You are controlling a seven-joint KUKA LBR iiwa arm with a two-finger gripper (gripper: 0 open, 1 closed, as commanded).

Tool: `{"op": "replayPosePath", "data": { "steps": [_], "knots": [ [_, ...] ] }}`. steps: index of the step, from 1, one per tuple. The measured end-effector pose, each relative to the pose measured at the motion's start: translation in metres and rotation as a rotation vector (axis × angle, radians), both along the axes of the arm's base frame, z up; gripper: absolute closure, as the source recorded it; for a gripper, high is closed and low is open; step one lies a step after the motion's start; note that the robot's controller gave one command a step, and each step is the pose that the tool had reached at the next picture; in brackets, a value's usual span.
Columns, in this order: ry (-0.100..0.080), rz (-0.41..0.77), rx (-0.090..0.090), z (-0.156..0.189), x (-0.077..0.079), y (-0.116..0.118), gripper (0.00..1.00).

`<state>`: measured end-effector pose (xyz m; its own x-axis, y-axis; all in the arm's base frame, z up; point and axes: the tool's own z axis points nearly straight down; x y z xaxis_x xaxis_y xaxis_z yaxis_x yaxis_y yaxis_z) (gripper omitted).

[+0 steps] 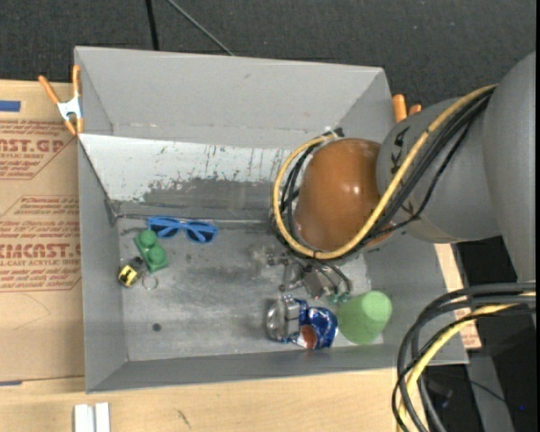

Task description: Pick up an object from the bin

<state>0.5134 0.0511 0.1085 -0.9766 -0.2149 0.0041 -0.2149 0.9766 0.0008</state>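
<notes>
- The claw (pixel 310 282) hangs low in the front right part of the bin (pixel 207 165), under the arm's round brown cover (pixel 337 196). I cannot tell if the claw is apart or together.
- A squashed can (pixel 304 325), blue, red and silver, lies just below the claw in the view, near the front wall.
- A green cup (pixel 367 318) sits right beside the can.
- I think the claw should come straight down over the can's middle and stay off the cup and the wall.
- The can is bumpy and may slip, so a firm, slow squeeze seems best.
- Blue sunglasses (pixel 182 230) and a small green toy (pixel 150 250) lie well apart on the left.
</notes>
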Motion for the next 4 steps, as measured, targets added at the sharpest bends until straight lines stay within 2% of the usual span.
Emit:
{"op": "replayPosePath", "data": {
  "steps": [1,2,3,4],
  "knots": [
    [-0.001,0.373,0.002,-0.021,-0.021,-0.004,0.00],
    [-0.007,0.977,0.003,0.015,-0.019,-0.001,0.00],
    [-0.005,1.379,0.004,-0.038,-0.007,-0.003,0.00],
    [-0.004,1.376,-0.001,-0.035,-0.006,-0.005,1.00]
  ]
}}
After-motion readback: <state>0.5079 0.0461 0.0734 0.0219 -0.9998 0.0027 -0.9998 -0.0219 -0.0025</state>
